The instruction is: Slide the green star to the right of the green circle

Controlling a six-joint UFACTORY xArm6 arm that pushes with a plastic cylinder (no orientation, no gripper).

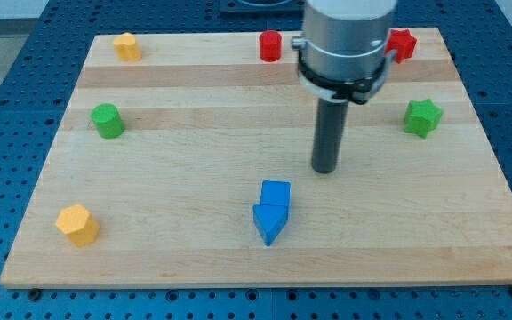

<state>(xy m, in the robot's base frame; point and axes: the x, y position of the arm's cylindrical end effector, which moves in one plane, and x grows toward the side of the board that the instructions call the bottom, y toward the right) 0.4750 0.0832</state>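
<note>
The green star lies near the view's right edge of the wooden board. The green circle lies at the view's left, at about the same height. My tip rests on the board between them, right of centre. It is well left of and a little below the green star, not touching any block. The blue blocks are below and left of the tip.
A blue cube and a blue triangle touch each other at bottom centre. A yellow block lies bottom left, another yellow block top left. A red cylinder and a red block sit along the top.
</note>
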